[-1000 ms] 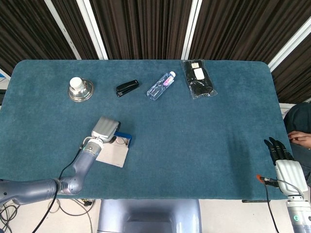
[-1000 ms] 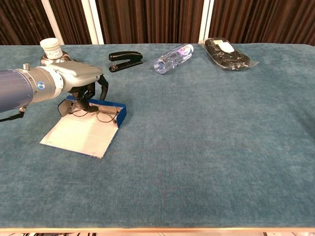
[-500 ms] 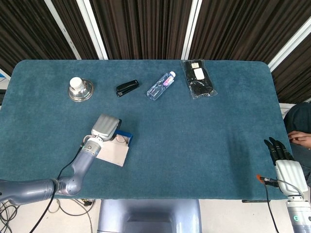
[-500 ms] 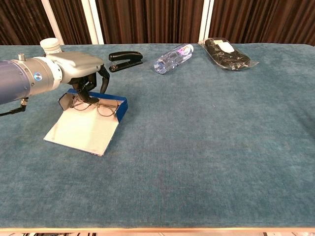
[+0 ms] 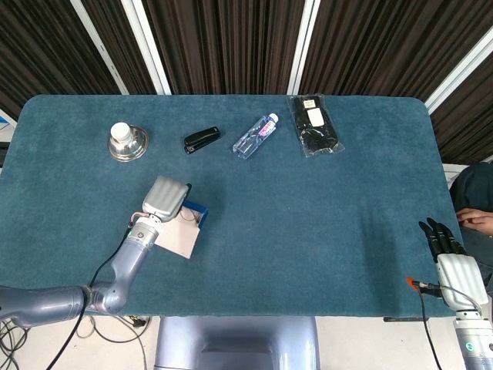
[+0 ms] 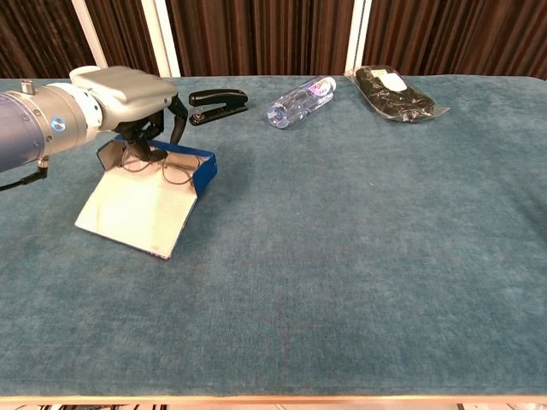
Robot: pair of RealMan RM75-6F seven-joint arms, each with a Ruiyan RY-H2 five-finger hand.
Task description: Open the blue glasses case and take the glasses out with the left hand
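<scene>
Your left hand [image 6: 128, 94] had fingers curled down on the glasses [image 6: 167, 166], in the open blue glasses case [image 6: 149, 201] at table's left. Thin wire frame: light, bendy; grip the bridge, not lenses.

One glasses case [image 6: 145, 201] lies open with one pair of glasses [image 6: 167, 167] under the left fingers [image 6: 154, 137]. Beyond them: one stapler [image 6: 218, 104], one bottle [image 6: 299, 101], one packet [image 6: 395, 94] (dark contents), one cup [image 5: 121, 134].
</scene>
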